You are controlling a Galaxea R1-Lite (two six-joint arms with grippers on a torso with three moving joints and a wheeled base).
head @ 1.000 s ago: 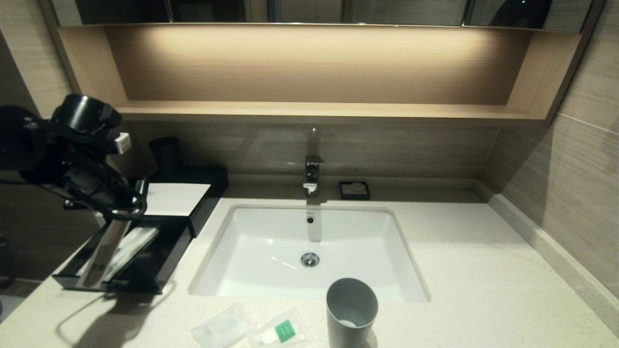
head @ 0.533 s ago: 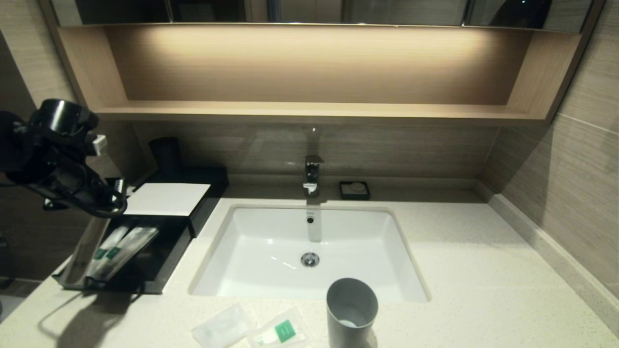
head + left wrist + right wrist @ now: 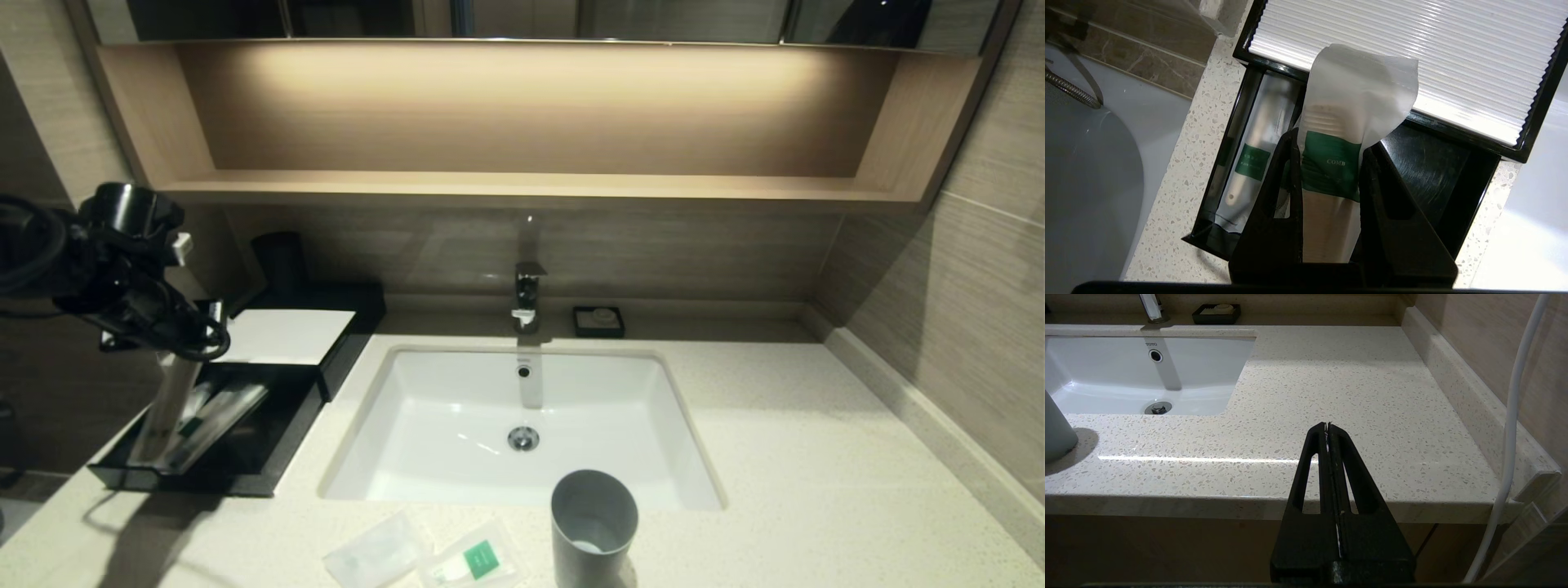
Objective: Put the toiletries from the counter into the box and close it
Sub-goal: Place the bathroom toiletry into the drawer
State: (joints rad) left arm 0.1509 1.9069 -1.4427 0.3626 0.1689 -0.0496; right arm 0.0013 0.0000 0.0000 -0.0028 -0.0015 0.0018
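Observation:
My left gripper point(image 3: 189, 347) point(image 3: 1329, 143) is shut on a long pale wrapped stick point(image 3: 166, 412) point(image 3: 1331, 171) with a green label reading COMB. The stick hangs steeply, its lower end down in the pulled-out drawer point(image 3: 273, 433) point(image 3: 1429, 171) of the black box point(image 3: 290, 335) with the white ribbed top point(image 3: 1412, 61). Another green-labelled wrapped stick point(image 3: 1251, 163) point(image 3: 224, 408) lies in the drawer beside it. Two translucent sachets lie on the counter's point(image 3: 800, 457) front edge, a plain one point(image 3: 377, 551) and one with a green square point(image 3: 475, 562). My right gripper point(image 3: 1327, 425) is shut and empty, low at the counter's front right edge.
A grey tumbler cup point(image 3: 593, 527) stands just right of the sachets, in front of the white sunken basin point(image 3: 457, 408). The tap point(image 3: 528, 294) and a small black soap dish point(image 3: 598, 321) are at the back wall. A dark cup point(image 3: 279, 261) stands behind the box.
My left arm swung left and then came back right and a little lower over the drawer, the wrapped stick staying in its grip. The sachets and cup have not moved.

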